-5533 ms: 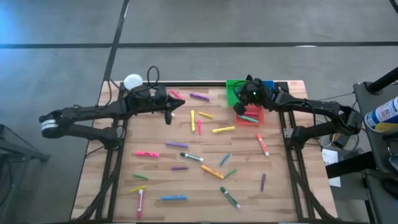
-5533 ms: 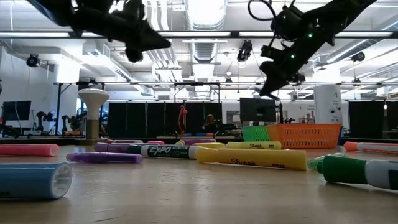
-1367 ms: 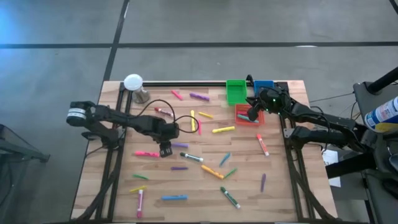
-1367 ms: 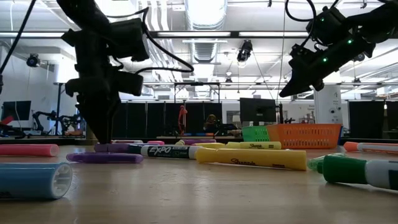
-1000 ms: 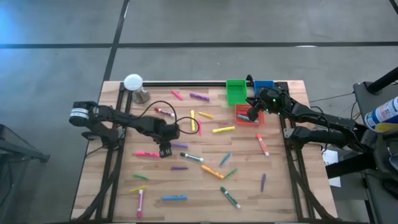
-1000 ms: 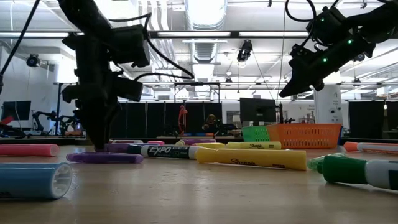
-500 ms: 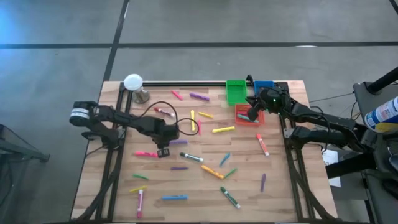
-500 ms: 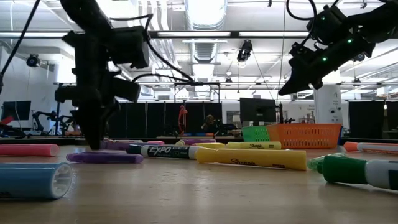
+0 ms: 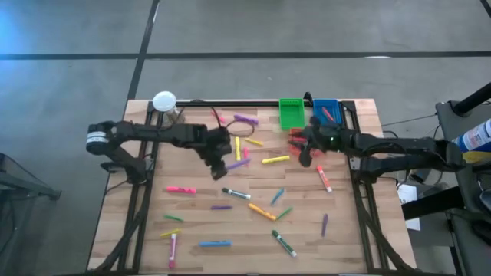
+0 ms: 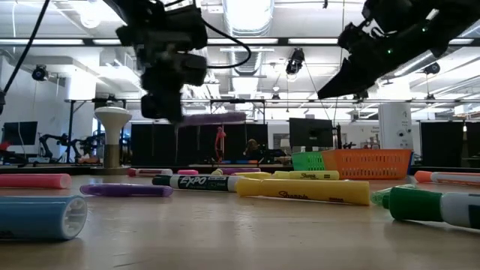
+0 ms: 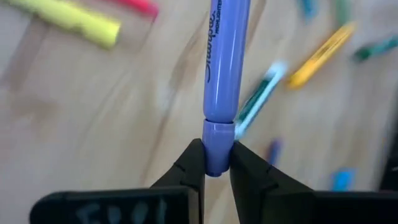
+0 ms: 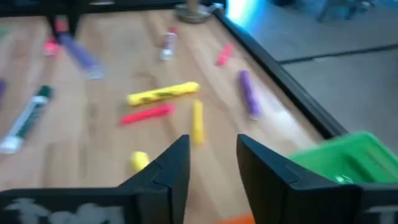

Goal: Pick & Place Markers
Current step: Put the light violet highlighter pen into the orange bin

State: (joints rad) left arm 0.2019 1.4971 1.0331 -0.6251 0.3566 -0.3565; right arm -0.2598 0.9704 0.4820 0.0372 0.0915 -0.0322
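The left gripper (image 11: 216, 163) pinches a purple marker (image 11: 222, 81) by its cap end, so the barrel juts forward clear of the fingers. It hangs lifted off the table (image 9: 192, 230), toward the far edge, which suits a carry to the bins. The green bin (image 9: 290, 113), blue bin (image 9: 325, 110) and red bin (image 9: 295, 138) cluster at the far right corner. The right gripper (image 12: 213, 163), near them, has its fingers apart and empty. Other markers lie scattered across the table.
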